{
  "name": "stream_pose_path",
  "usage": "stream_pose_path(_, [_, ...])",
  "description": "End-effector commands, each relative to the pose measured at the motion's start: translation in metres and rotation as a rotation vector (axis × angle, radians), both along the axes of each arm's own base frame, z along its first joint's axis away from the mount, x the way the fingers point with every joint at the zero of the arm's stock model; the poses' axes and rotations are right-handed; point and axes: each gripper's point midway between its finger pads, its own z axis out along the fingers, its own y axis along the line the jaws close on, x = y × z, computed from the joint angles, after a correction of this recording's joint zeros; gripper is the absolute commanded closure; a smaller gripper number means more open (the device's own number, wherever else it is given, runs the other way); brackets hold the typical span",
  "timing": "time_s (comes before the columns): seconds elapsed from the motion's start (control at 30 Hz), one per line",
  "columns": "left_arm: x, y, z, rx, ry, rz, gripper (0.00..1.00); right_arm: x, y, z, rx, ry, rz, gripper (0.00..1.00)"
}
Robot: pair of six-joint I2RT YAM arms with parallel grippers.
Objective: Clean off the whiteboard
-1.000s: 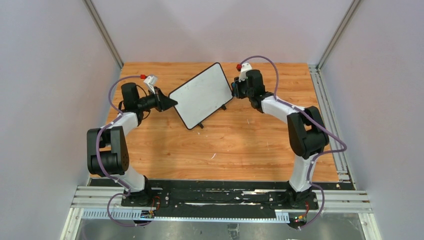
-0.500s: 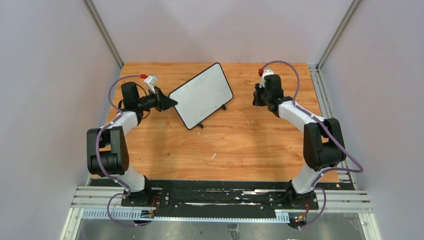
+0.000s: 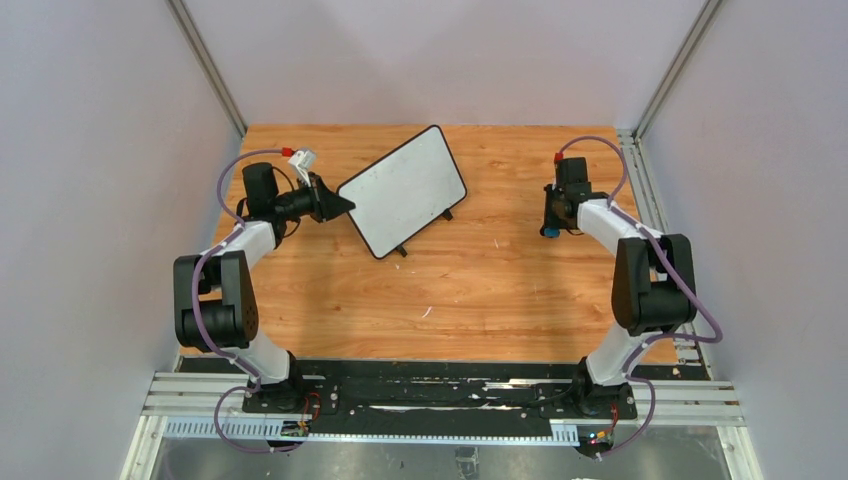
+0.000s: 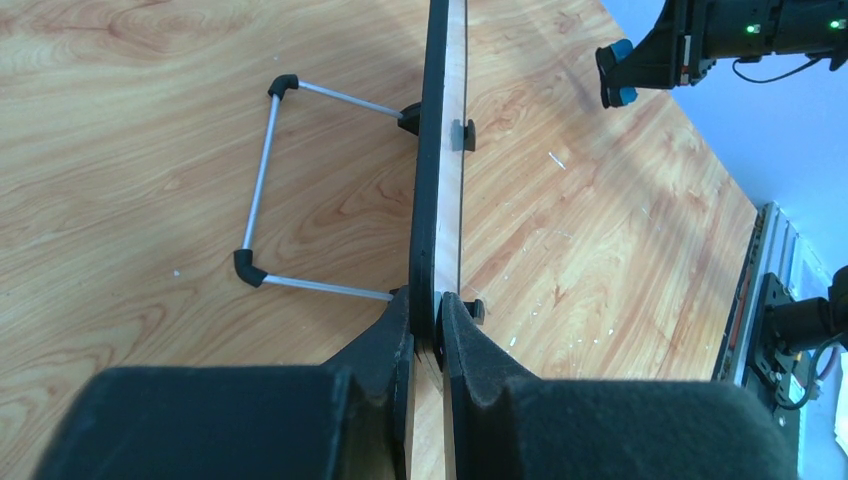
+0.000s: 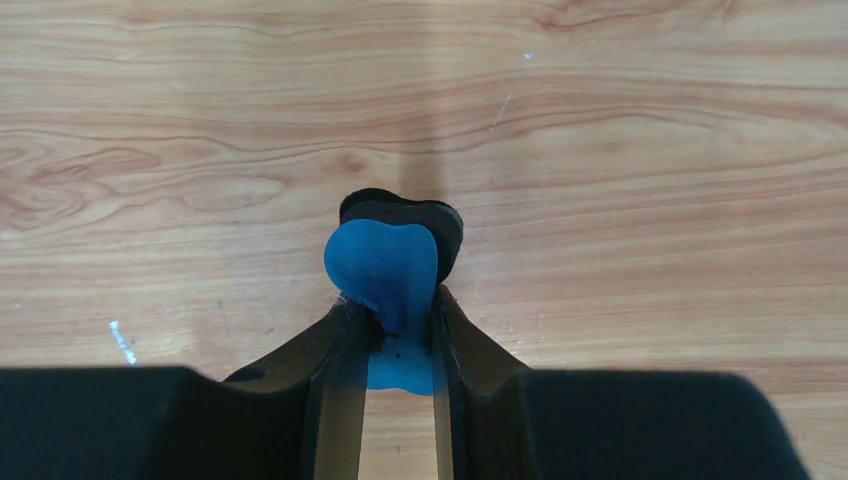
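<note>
The whiteboard (image 3: 403,190) stands tilted on the wooden table (image 3: 480,290), left of centre toward the far side, propped by a wire stand (image 4: 258,190) behind it. The left tool (image 4: 428,325) is clenched on the board's black-framed left edge, one finger on each face. Well apart, over the table's right side, the right tool (image 5: 398,325) points down at the wood and pinches a small blue eraser (image 5: 383,265) with a black pad.
</note>
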Motion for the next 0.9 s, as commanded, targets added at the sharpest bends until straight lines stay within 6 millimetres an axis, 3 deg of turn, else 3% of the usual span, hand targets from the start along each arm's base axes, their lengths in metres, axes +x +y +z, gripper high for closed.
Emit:
stream_pose_path(0.0, [0.002, 0.006, -0.029, 0.07, 0.024, 0.013, 1.0, -0.009, -0.014, -0.019, 0.034, 0.138, -0.062, 0.99])
stream_pose_path(0.1, [0.003, 0.007, -0.029, 0.07, 0.027, 0.016, 1.0, -0.011, -0.017, -0.032, 0.055, 0.203, -0.082, 0.97])
stream_pose_path(0.2, [0.003, 0.007, -0.03, 0.072, 0.025, 0.017, 1.0, -0.01, -0.014, -0.036, 0.085, 0.214, -0.078, 0.87])
stream_pose_path(0.5, [0.004, 0.007, -0.032, 0.073, 0.033, 0.021, 0.98, -0.009, -0.009, -0.023, 0.121, 0.143, -0.062, 0.54])
stream_pose_path(0.8, [0.003, 0.008, -0.031, 0.074, 0.031, 0.022, 0.92, -0.011, -0.007, -0.012, 0.129, 0.104, -0.065, 0.53])
stream_pose_path(0.87, [0.003, 0.007, -0.03, 0.075, 0.029, 0.023, 0.85, -0.012, -0.008, -0.009, 0.126, 0.09, -0.07, 0.53])
